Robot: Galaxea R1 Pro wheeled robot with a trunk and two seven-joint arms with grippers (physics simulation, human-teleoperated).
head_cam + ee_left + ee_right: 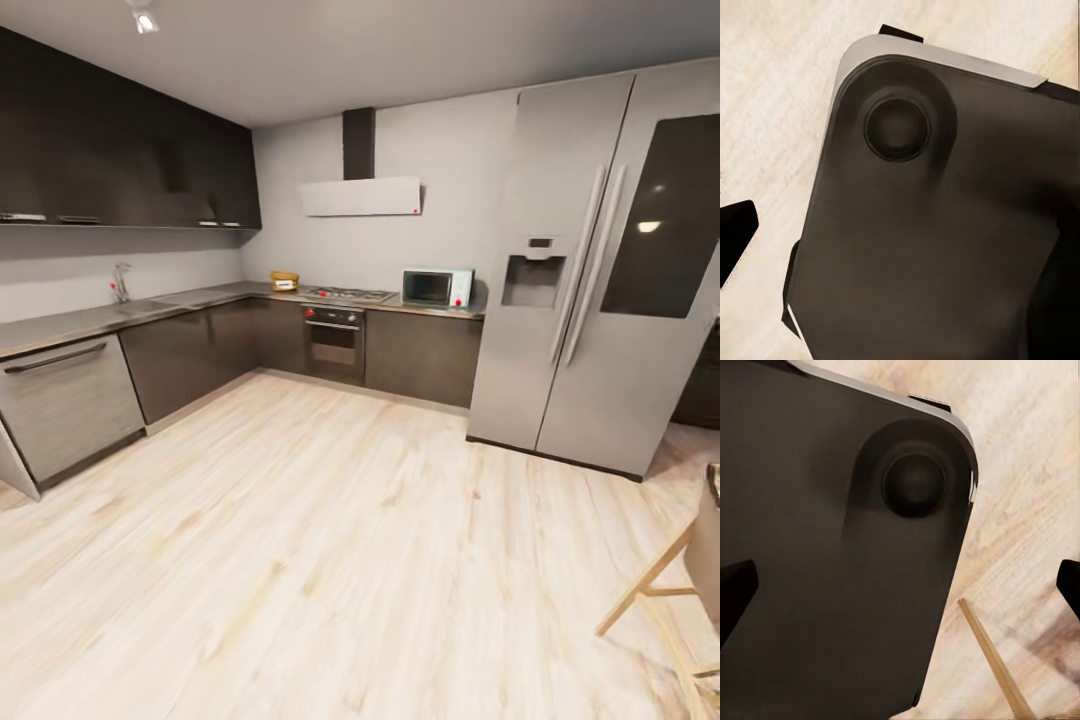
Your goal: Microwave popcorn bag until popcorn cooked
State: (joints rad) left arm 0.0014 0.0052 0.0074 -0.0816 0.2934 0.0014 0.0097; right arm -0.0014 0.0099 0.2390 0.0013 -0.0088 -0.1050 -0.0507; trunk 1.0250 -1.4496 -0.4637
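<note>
Head view: I stand well back on the wood floor (330,560), facing the far corner of the kitchen. The bag (284,282) sits on the worktop (90,320) at the far corner, just left of the hob (348,294); the microwave (437,288) stands on the same worktop right of the hob, its door closed, beside the fridge (590,270). Bag and microwave lie well apart, the hob between them, both far ahead of me, the bag slightly left of centre and the microwave slightly right. From this range I judge neither arm nearer; the base must drive forward first. Wrist views: each looks down on a dark rounded corner of the robot's base (937,225) over the floor. A dark fingertip (735,232) edges the left wrist view, and fingertips (735,585) flank the right, spread apart and holding nothing; the left tool's opening I cannot tell. A wooden chair leg (994,664) lies near the right arm.
</note>
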